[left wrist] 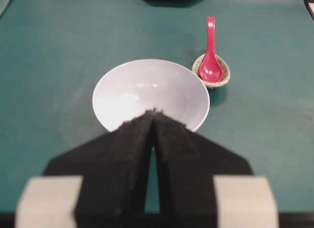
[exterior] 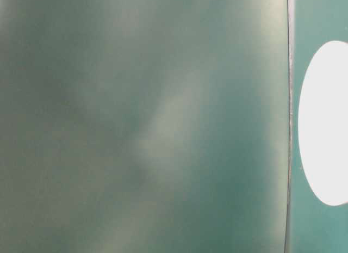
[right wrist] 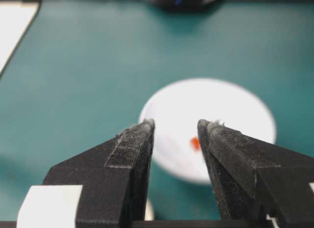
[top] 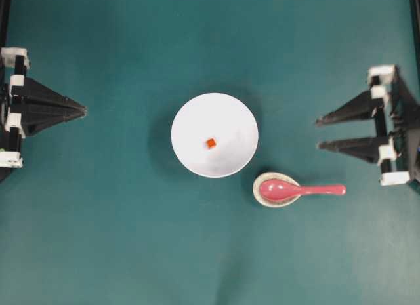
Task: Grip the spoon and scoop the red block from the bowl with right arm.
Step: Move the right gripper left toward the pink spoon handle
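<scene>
right gripper [top: 319, 133] stands open and empty near the table's right edge. the spoon [top: 300, 189] lies toward the front edge, scoop in a speckled rest [top: 260, 195], handle pointing right. best pinch the handle mid-length, squarely. left gripper [left wrist: 154, 115] is closed.

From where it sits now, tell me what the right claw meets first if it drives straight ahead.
Probably the bowl: the open right claw points at its rim, with bare mat between. The spoon lies off to the side. Height is unclear, so it might pass over.
</scene>
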